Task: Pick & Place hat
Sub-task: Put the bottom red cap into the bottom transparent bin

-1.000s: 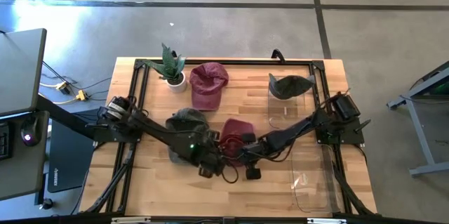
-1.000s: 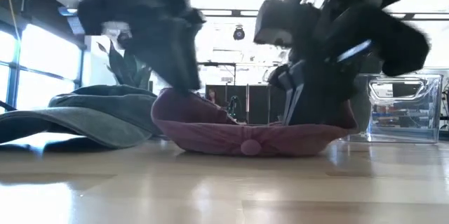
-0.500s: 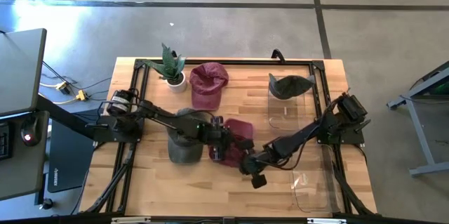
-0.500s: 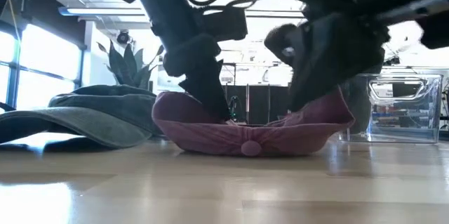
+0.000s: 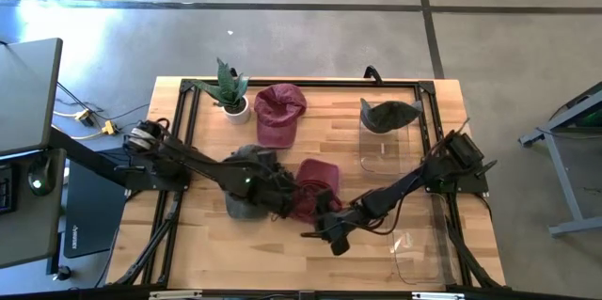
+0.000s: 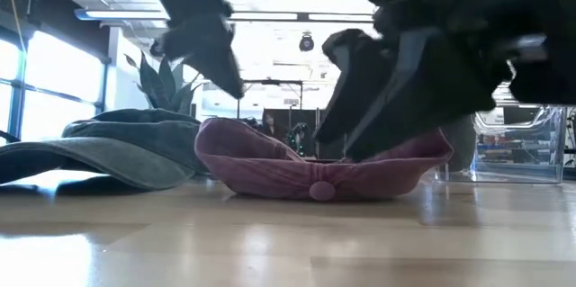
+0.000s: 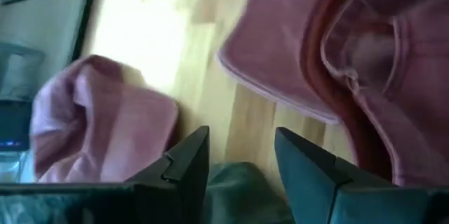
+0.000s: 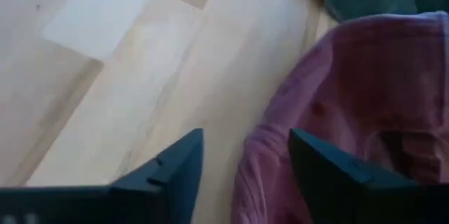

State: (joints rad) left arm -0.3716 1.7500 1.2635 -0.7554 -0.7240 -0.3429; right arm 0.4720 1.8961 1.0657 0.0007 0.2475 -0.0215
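Note:
A maroon hat (image 5: 316,187) lies upside down, crown on the table, at the middle; it also shows in the low view (image 6: 315,170). My left gripper (image 5: 285,201) is open just left of it, above a green hat (image 5: 246,182), and raised in the low view (image 6: 211,53). In the left wrist view (image 7: 242,157) the maroon hat (image 7: 351,62) lies ahead. My right gripper (image 5: 316,228) is open at the maroon hat's near rim (image 8: 280,147). One finger (image 8: 330,171) is over the hat and one (image 8: 175,168) is over bare wood; whether they touch it, I cannot tell.
A second maroon hat (image 5: 279,112) and a potted plant (image 5: 229,88) stand at the far side. A dark green hat (image 5: 390,114) rests on a clear container at the far right. A clear bin (image 5: 419,244) lies at the near right. Bare wood lies along the near edge.
My left gripper moved toward the far side and dipped into the maroon hat. It has since risen and drawn back a little to the left. My right gripper has gone off the hat toward the near edge and now stands at its near rim.

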